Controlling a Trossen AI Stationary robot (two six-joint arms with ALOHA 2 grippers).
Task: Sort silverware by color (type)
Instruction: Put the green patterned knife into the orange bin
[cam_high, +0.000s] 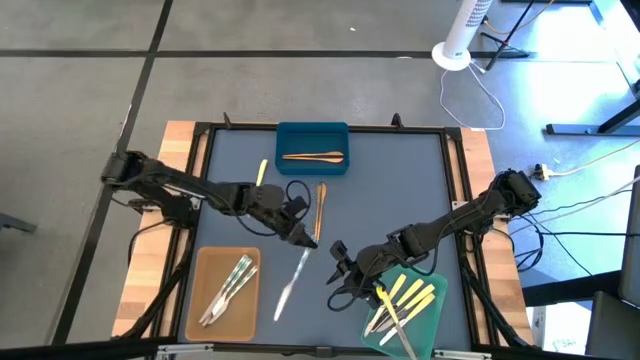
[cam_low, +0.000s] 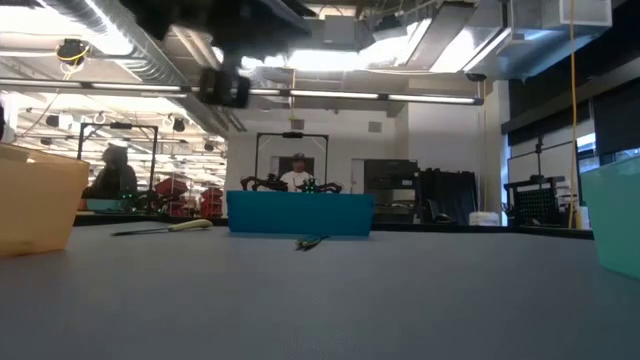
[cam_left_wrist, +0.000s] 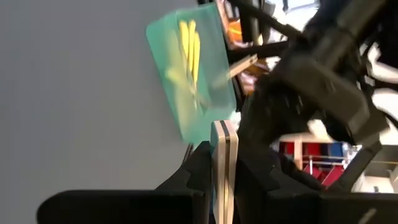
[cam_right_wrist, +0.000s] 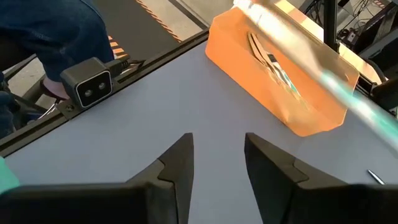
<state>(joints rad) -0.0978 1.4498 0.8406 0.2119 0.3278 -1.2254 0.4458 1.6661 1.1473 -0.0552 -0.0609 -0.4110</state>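
Observation:
My left gripper (cam_high: 304, 240) is over the middle of the mat, shut on a silvery-white knife (cam_high: 290, 285) that also streaks across the right wrist view (cam_right_wrist: 323, 81). My right gripper (cam_high: 340, 276) hovers open over bare mat beside the green tray (cam_high: 432, 322), which holds several pale yellow utensils (cam_high: 408, 296) and a silvery one. The tan tray (cam_high: 204, 262) holds silvery utensils (cam_high: 228, 290). In the blue tray (cam_high: 312, 132) lies a wood-brown utensil (cam_high: 313, 156). Another brown utensil (cam_high: 321, 205) and a yellow one (cam_high: 262, 172) lie flat on the mat. My left gripper pinches the knife between its two fingers (cam_left_wrist: 198, 174) near its far end (cam_high: 306, 252), its thin edge (cam_left_wrist: 222, 155) showing between them. The fingers come slanting down from the table's left. The knife points toward the near edge and looks lifted clear of the mat.
A black frame (cam_high: 455, 180) rims the grey mat. The low view shows the blue tray (cam_low: 300, 213) at the far side, the tan tray (cam_low: 30, 200) and green tray (cam_low: 620, 225) at its edges. People stand in the room behind. Bare mat lies right of centre (cam_high: 400, 190).

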